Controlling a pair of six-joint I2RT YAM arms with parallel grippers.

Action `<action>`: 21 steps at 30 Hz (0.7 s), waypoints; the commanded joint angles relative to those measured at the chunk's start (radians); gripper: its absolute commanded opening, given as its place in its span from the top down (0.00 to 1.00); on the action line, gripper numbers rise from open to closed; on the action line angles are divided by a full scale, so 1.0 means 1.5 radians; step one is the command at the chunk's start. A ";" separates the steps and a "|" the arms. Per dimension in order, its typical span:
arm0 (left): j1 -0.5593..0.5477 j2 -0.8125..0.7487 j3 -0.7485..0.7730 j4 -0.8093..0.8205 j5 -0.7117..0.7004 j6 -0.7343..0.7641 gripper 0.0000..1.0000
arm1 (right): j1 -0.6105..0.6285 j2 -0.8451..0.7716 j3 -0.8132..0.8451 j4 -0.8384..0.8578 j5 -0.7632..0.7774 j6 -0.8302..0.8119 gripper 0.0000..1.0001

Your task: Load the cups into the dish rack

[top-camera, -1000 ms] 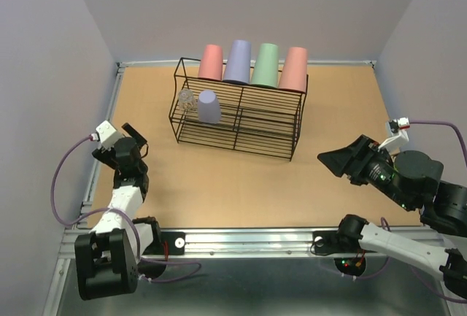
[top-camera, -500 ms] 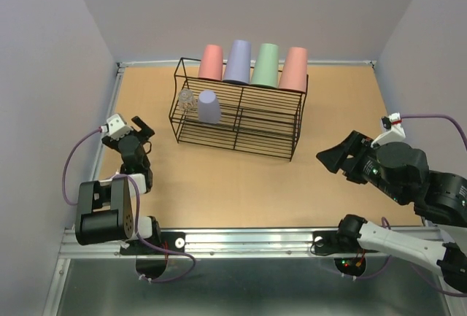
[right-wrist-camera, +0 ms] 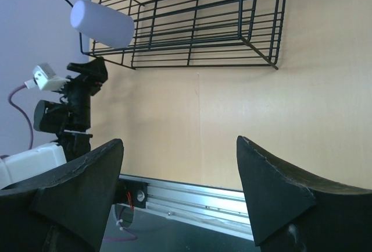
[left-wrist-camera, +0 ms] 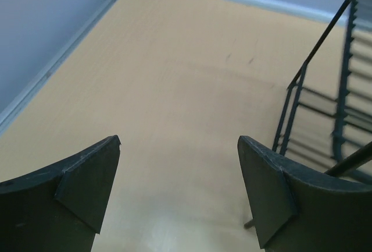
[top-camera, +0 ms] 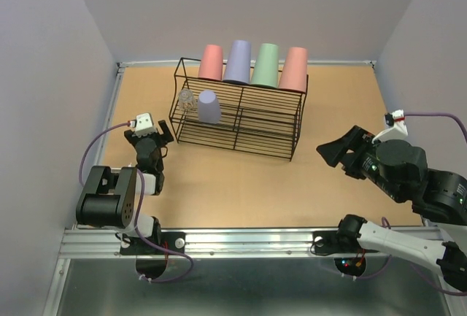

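Observation:
The black wire dish rack point(top-camera: 241, 115) stands at the table's middle back. Four tumblers stand upside down on its rear tier: salmon-pink point(top-camera: 211, 62), lavender point(top-camera: 238, 61), sage green point(top-camera: 265, 66), salmon-pink point(top-camera: 294, 69). A second lavender cup point(top-camera: 209, 106) and the small clear cup point(top-camera: 186, 97) sit at the left of the front tier. My left gripper point(top-camera: 151, 136) is open and empty, low by the rack's near left corner point(left-wrist-camera: 296, 98). My right gripper point(top-camera: 341, 149) is open and empty, off the rack's right end. The right wrist view shows the rack point(right-wrist-camera: 192, 25) and the lavender cup point(right-wrist-camera: 102, 23).
An aluminium rail point(top-camera: 248, 239) runs along the near edge, also in the right wrist view point(right-wrist-camera: 192, 197). Purple cables point(top-camera: 91, 155) loop from both wrists. Grey walls enclose the table on three sides. The left arm point(right-wrist-camera: 78, 98) shows in the right wrist view.
My left gripper has swung right and forward from the table's left edge toward the rack's near left corner. The right gripper has shifted only slightly. The cups have not moved.

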 commanded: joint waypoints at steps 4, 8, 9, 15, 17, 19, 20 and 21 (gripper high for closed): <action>0.001 -0.002 -0.018 0.190 -0.045 0.037 0.01 | 0.002 -0.021 -0.011 0.045 0.034 0.002 0.16; 0.000 0.001 -0.031 0.217 -0.025 0.049 0.01 | 0.002 0.010 -0.009 0.050 0.094 -0.019 0.14; 0.000 0.001 -0.024 0.190 -0.021 0.050 0.01 | 0.002 0.019 -0.006 0.050 0.117 -0.015 0.12; -0.001 0.002 -0.008 0.167 0.011 0.065 0.01 | 0.002 0.078 0.010 0.071 0.309 -0.021 0.00; -0.001 -0.001 -0.010 0.170 0.012 0.064 0.01 | 0.003 0.100 0.019 0.077 0.360 -0.057 0.00; -0.001 0.001 -0.009 0.170 0.013 0.064 0.01 | 0.003 0.135 0.039 0.076 0.392 -0.070 0.00; 0.000 0.000 -0.009 0.168 0.012 0.064 0.01 | 0.002 0.142 0.046 0.077 0.418 -0.069 0.00; -0.001 0.000 -0.009 0.170 0.011 0.064 0.01 | 0.003 0.145 0.052 0.080 0.434 -0.068 0.00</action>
